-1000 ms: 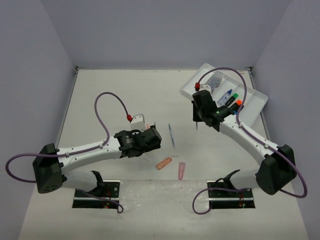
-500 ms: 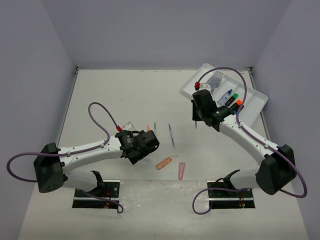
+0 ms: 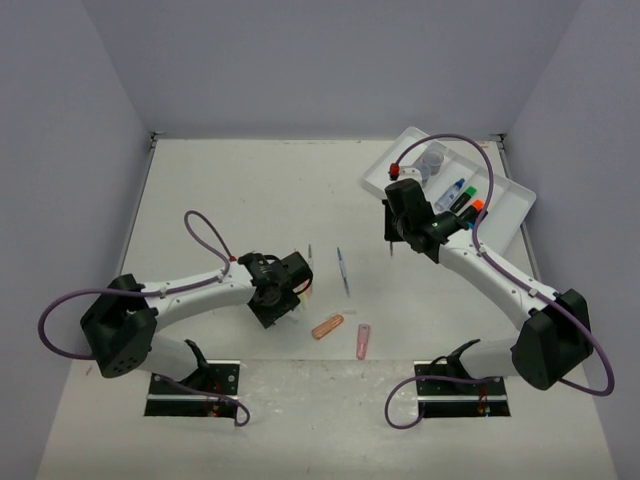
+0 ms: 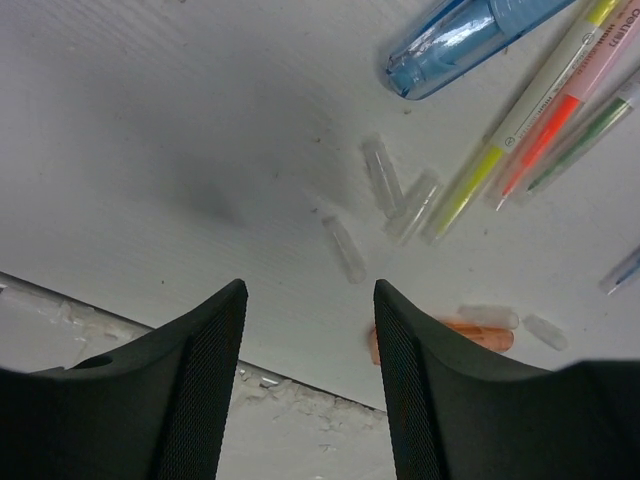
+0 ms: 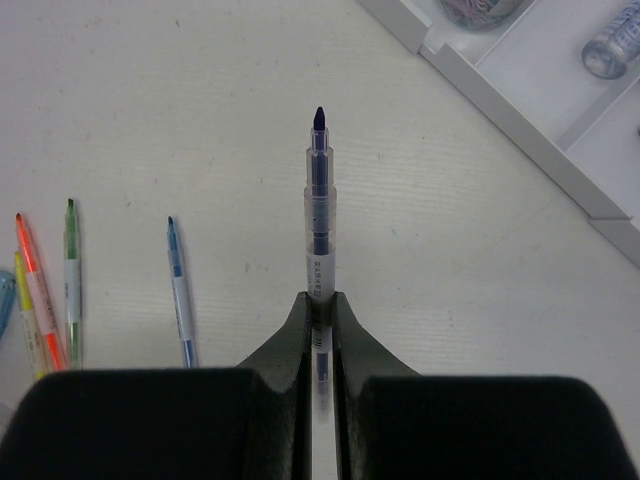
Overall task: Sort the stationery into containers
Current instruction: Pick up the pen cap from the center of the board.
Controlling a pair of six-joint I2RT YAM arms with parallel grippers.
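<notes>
My left gripper (image 4: pixel 310 295) is open and empty, low over the table beside an orange capsule (image 4: pixel 470 335); in the top view it (image 3: pixel 287 298) sits left of that capsule (image 3: pixel 327 326). A blue capsule (image 4: pixel 470 35), thin yellow, orange and green pens (image 4: pixel 530 130) and small clear caps (image 4: pixel 385 180) lie ahead of it. My right gripper (image 5: pixel 320 298) is shut on a dark blue pen (image 5: pixel 319 210), held above the table left of the white tray (image 3: pixel 505 205).
The tray holds grey-blue pots (image 3: pixel 432 160) and highlighters (image 3: pixel 462 200). A light blue pen (image 3: pixel 343 268) lies mid-table, also in the right wrist view (image 5: pixel 178 285). A pink capsule (image 3: pixel 363 340) lies near the front edge. The table's front edge (image 4: pixel 300 400) is under my left fingers.
My left gripper has swung back toward the near edge and dropped lower, uncovering the thin pens. My right arm and its pen have not moved.
</notes>
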